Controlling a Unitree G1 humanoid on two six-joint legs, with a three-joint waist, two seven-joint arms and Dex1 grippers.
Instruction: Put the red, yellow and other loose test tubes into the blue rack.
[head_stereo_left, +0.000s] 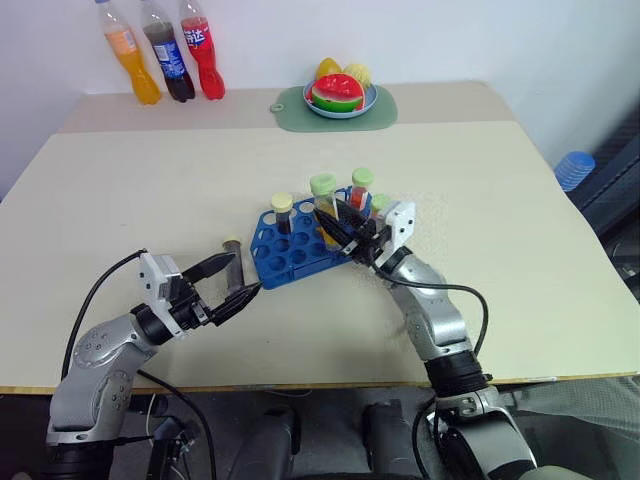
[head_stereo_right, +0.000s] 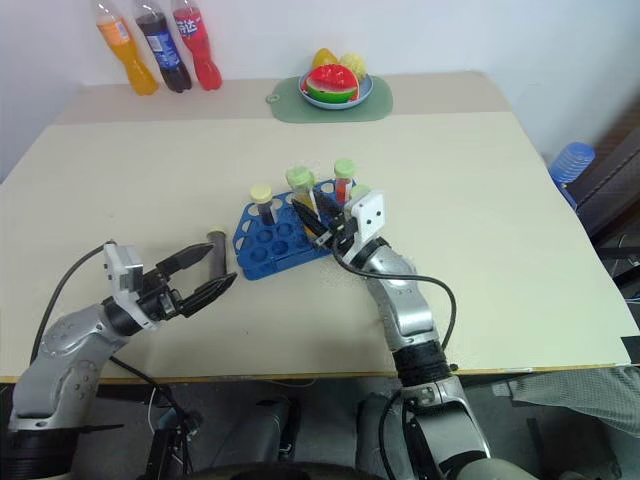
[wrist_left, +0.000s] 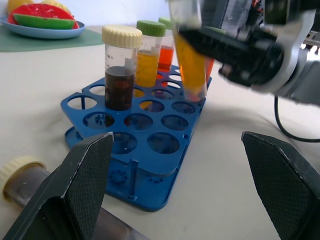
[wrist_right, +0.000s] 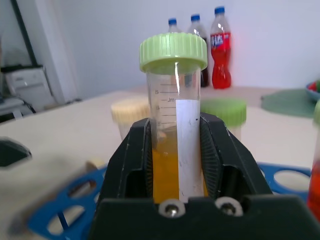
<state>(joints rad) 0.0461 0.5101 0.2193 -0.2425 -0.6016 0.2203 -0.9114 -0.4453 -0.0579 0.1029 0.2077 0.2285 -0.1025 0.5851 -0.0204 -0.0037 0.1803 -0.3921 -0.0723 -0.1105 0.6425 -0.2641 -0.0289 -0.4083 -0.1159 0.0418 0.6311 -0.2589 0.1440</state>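
Right end effector (head_stereo_left: 345, 232) was clenched on a yellow tube with a green cap (wrist_right: 173, 51), held upright over the middle of the near edge of the blue rack (head_stereo_left: 290, 250). Its base hung just above the holes, not seated that I could see. Left end effector (head_stereo_left: 235, 285) was released, jaws wide, near the rack's near-left corner.

Already standing in the rack: a dark brown tube with a cream cap (wrist_left: 121, 75), a second yellow tube (wrist_left: 149, 60) and a red-orange tube (head_stereo_left: 360, 190) behind it. One more cream-capped tube (wrist_left: 20, 175) lay on its side on the surface (head_stereo_left: 520, 260) between the left fingers, still loose.

Risks as I judged them:
- The held tube was close beside the standing ones; coming down off-centre could land its base on the rack's grid and tip it or knock a neighbour.
- The rack sat loose and skewed to the surface edges, so a sideways push from either arm could slide it.
- The lying tube could roll if one left finger touched it first.
- The two arms were near each other at the rack; moving both at once risked contact.

Room: open surface lay all round the rack, widest to the left and far side. The near edge was close behind the left arm. Soda bottles (head_stereo_left: 165, 50) and the fruit plate (head_stereo_left: 340, 100) stood well apart at the far edge.
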